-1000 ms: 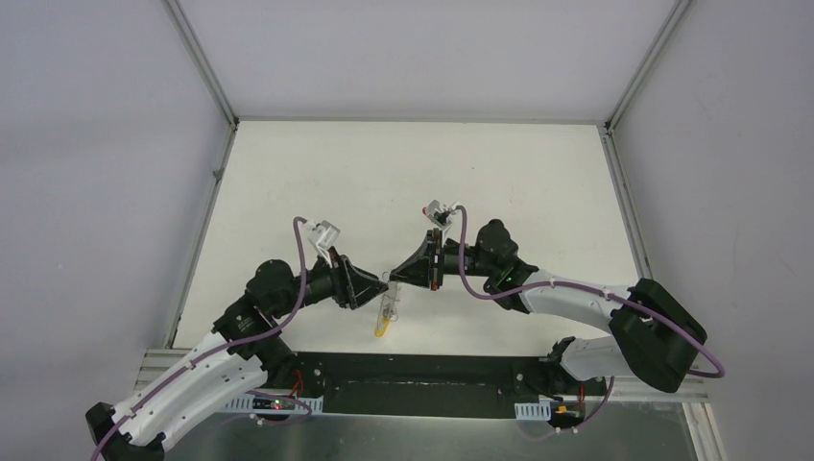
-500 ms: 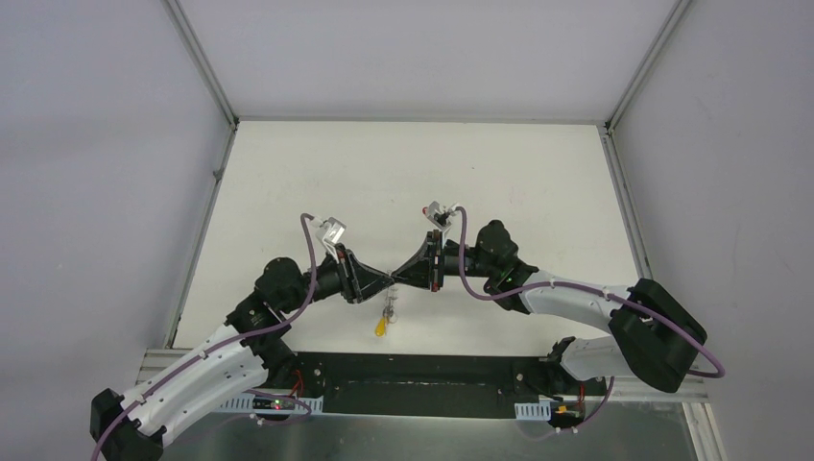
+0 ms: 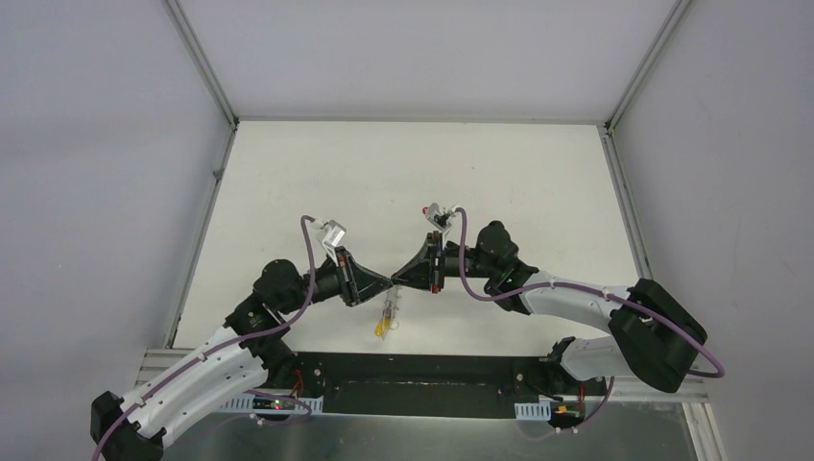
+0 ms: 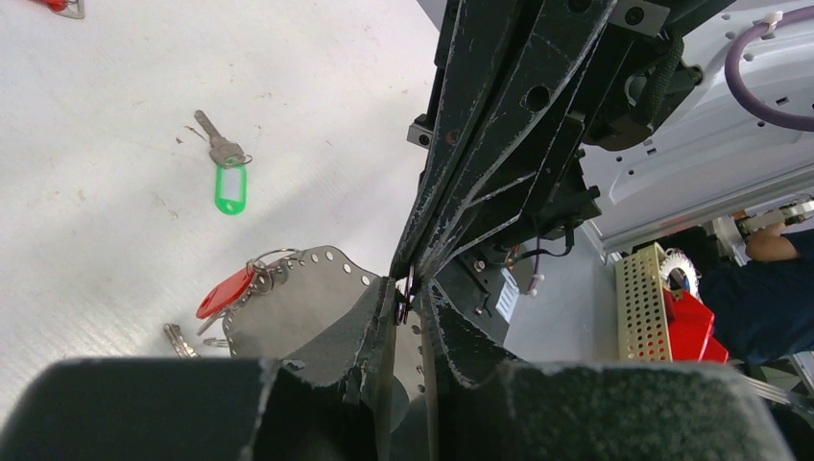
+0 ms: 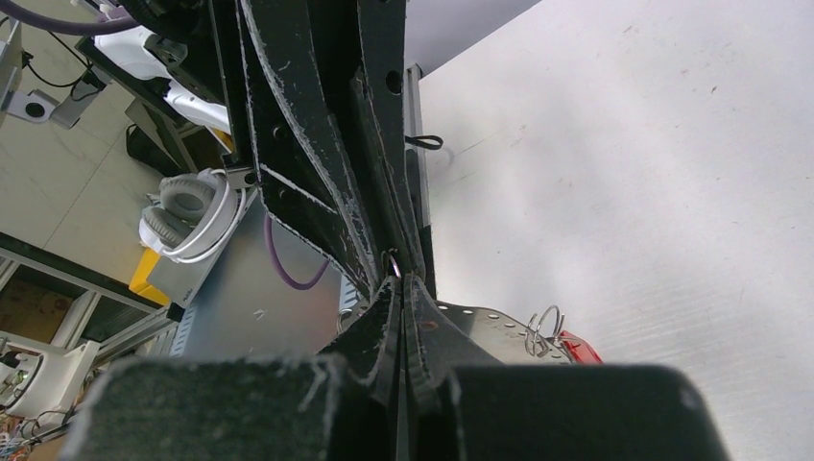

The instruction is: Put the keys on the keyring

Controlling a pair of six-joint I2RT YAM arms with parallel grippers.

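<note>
A white surface (image 3: 413,173) is enclosed by grey walls (image 3: 96,144). Past its edge, white headphones (image 5: 182,206) are seen. A perforated metal plate is seen touching a red key tag.

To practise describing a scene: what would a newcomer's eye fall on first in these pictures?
The left hand and right hand meet tip to tip over the near half of the white table. A yellow tag shows just below them in the top view; a green-tagged key lies flat in the left wrist view.
</note>
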